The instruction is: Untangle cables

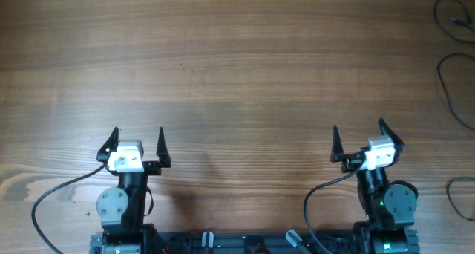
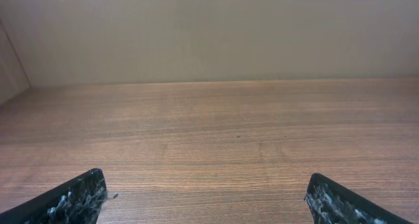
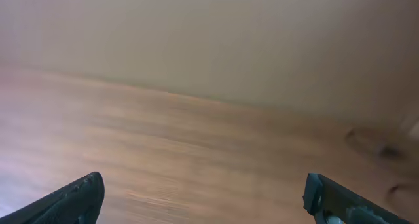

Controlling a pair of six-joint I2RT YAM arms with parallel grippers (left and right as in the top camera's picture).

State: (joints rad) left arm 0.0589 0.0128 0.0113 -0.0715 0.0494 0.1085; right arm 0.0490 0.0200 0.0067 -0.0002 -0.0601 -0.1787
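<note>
Along the right edge of the worktop (image 1: 237, 76), seen from overhead, lie the cables (image 1: 441, 76) — thin dark wires in loose curves, partly cut off by the frame. One loop sits at the far right corner, a second bends down the edge below it, and a third shows near the right arm's base. From this view I cannot tell whether the strands cross each other. Plug ends are too small to make out.

Left gripper (image 1: 137, 131): released, jaws spread wide, nothing between them. It is raised at the near left, well apart from the cables. In the left wrist view both fingers (image 2: 75, 198) frame bare wood grain, with a pale wall behind.

Right gripper (image 1: 358, 128): also released, jaws wide, nothing held. It is nearer the cables than the left one but not touching them — bare wood lies between. The right wrist view is blurred; its fingers (image 3: 72, 201) show at the lower corners, and a few dark smudges at the right are too soft to identify.

Thin black cords (image 1: 52, 198) trail from each gripper's wrist toward the near edge.
</note>
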